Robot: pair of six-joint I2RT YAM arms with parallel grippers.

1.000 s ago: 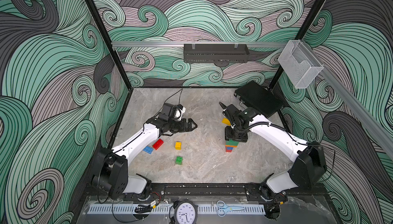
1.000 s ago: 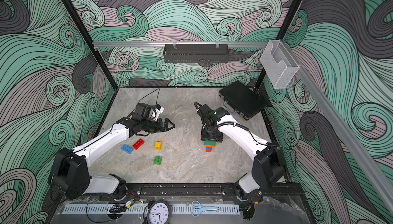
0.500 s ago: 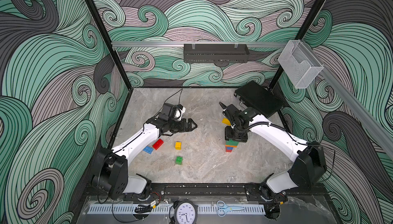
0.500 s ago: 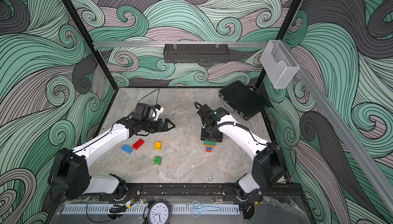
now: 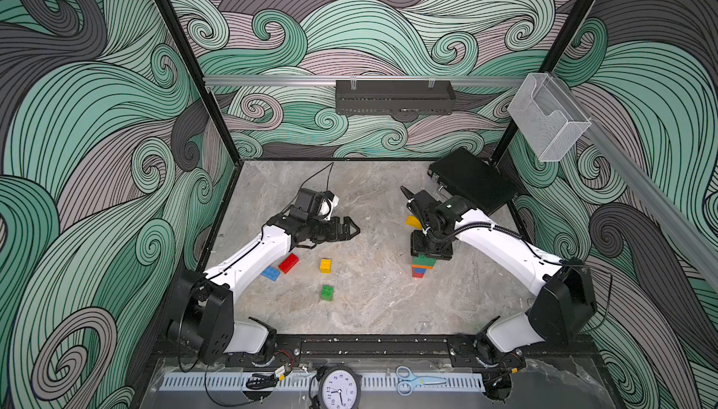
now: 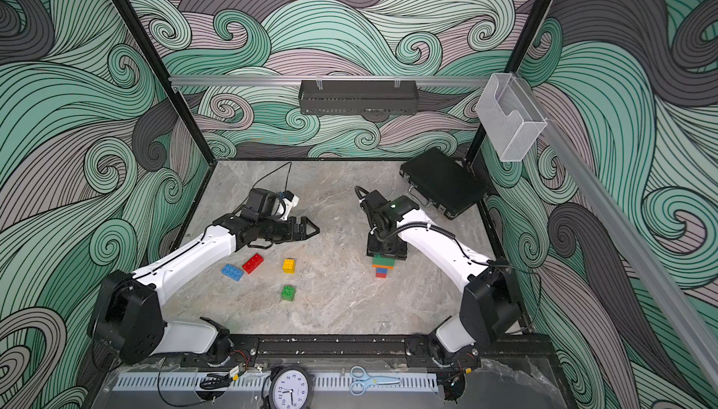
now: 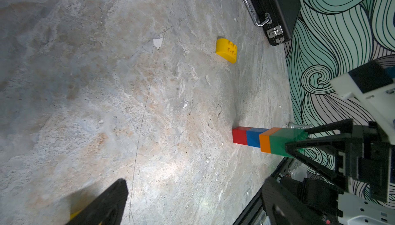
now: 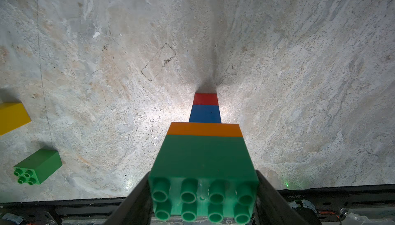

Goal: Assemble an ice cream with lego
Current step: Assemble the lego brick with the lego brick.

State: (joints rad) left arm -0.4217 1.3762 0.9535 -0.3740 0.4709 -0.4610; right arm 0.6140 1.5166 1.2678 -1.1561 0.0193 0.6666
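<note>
A lego stack stands on the marble table point(image 5: 369, 310): red at the bottom, then blue, orange, and a wide green brick point(image 5: 423, 260) point(image 8: 204, 159) on top. My right gripper point(image 5: 429, 249) point(image 8: 204, 200) points straight down over it, its fingers pressed against both short ends of the green brick. My left gripper point(image 5: 351, 228) point(image 7: 192, 191) hovers open and empty left of centre, aimed toward the stack point(image 7: 256, 139). Loose red point(image 5: 288, 263), blue point(image 5: 270, 273), yellow point(image 5: 325, 266) and green point(image 5: 326, 293) bricks lie below it. A yellow round-topped brick point(image 5: 413, 221) point(image 7: 226, 50) lies behind the right wrist.
A black case point(image 5: 470, 183) lies at the back right corner of the table. A black basket point(image 5: 394, 96) hangs on the back wall and a clear box point(image 5: 548, 123) on the right rail. Scissors point(image 5: 417, 380) and a clock point(image 5: 340, 387) sit on the front ledge.
</note>
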